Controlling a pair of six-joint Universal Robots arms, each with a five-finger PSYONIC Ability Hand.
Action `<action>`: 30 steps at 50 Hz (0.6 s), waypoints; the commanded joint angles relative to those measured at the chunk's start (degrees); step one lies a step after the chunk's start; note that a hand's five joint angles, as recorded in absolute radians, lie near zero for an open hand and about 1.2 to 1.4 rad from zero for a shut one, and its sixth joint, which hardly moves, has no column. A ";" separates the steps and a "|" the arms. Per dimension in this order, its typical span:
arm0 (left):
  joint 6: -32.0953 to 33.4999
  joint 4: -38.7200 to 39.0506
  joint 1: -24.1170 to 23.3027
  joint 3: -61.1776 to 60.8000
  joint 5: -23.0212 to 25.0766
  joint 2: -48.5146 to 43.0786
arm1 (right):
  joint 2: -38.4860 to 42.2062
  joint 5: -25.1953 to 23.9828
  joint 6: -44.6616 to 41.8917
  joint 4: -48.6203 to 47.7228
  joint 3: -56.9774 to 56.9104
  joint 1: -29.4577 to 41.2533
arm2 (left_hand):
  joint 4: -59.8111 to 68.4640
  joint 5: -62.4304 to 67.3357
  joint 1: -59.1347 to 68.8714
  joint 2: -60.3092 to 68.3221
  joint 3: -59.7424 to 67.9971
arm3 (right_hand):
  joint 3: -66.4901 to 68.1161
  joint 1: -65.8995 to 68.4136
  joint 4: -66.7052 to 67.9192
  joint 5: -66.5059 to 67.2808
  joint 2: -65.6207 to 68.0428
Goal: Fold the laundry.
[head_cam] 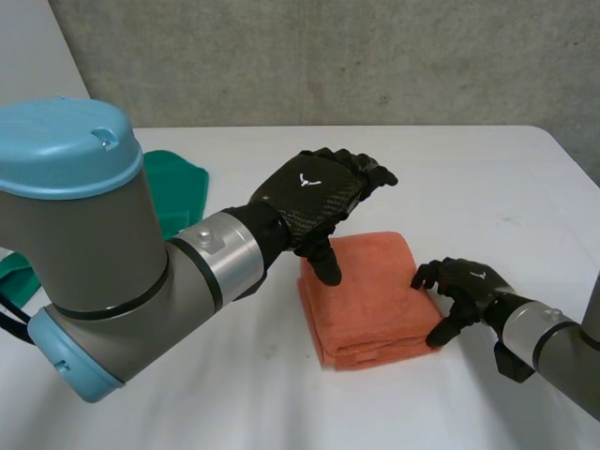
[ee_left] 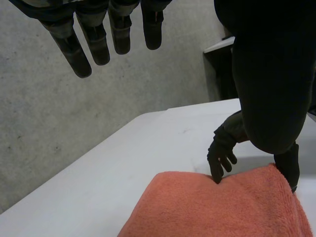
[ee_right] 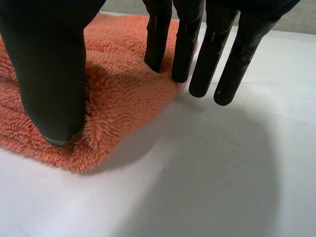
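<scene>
I'm seeing a green cloth [head_cam: 176, 192] lying on the white bench [head_cam: 469, 178], well to the left of the orange towel [head_cam: 361, 300] and partly hidden behind the left arm. The left robot hand [head_cam: 314, 195] is hovering over the towel's far left corner. Its fingers [ee_left: 81, 54] are hanging straight and apart, gripping nothing. Its thumb is pointing down toward the towel, and I can't tell whether it is touching. The towel is sitting folded in a thick block near the middle of the bench. At the towel's right edge the right robot hand [head_cam: 469, 286] is resting spread open. Two fingertips [ee_right: 157, 54] are touching the pile, the others are standing just off the towel's edge over the bench, and the thumb [ee_right: 52, 74] is pressing on the towel's near right corner.
</scene>
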 commanded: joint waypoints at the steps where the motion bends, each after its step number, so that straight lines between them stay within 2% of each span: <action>1: 0.00 0.02 0.47 0.01 -0.01 -0.01 | 1.63 0.22 0.68 0.37 -0.88 2.19 | -1.82 -2.62 -2.08 -1.97 -2.30 | 1.05 6.12 1.05 3.12 1.13; 4: -0.18 0.02 0.38 0.01 -0.01 -0.01 | 1.54 0.14 2.08 0.37 -0.88 2.63 | -1.82 -2.62 -2.08 -1.97 -2.30 | -0.16 4.92 -0.16 1.92 -0.08; 8: -0.71 0.02 0.38 0.01 -0.01 -0.01 | 1.37 -0.13 4.64 0.02 -1.15 2.28 | -1.82 -2.62 -2.08 -1.97 -2.30 | 7.38 12.46 7.38 9.45 7.46; 11: -0.79 0.02 0.38 0.01 -0.01 -0.01 | 1.63 -0.04 4.90 -0.24 -1.93 2.28 | -1.82 -2.62 -2.08 -1.97 -2.30 | 41.28 46.36 41.28 43.36 41.36; 12: -0.71 0.11 0.38 0.01 -0.01 -0.01 | 1.72 -0.13 4.90 -0.24 -2.72 2.28 | -1.82 -2.62 -2.08 -1.97 -2.30 | 45.66 50.74 45.66 47.74 45.74; 16: -0.71 0.11 0.47 -0.08 -0.01 -0.10 | 1.98 0.57 4.38 -0.33 -6.23 2.37 | -1.82 -2.62 -2.08 -1.97 -2.30 | 45.70 50.78 45.70 47.78 45.78; 23: -0.62 0.11 0.64 -0.35 -0.09 -0.19 | 8.48 2.60 2.00 0.63 -21.61 2.19 | -1.65 -2.45 -1.92 -1.81 -2.13 | 45.70 50.78 45.70 47.78 45.78; 27: -0.62 0.11 1.61 -0.43 -0.09 -0.36 | 15.94 2.60 0.42 4.05 -35.04 2.11 | -1.65 -2.45 -1.92 -1.81 -2.13 | 45.70 50.78 45.70 47.78 45.78; 30: -0.62 0.29 1.96 -0.52 -0.09 -0.89 | 25.50 2.77 0.16 8.18 -51.01 1.76 | -1.65 -2.45 -1.92 -1.81 -2.13 | 45.70 50.78 45.70 47.78 45.78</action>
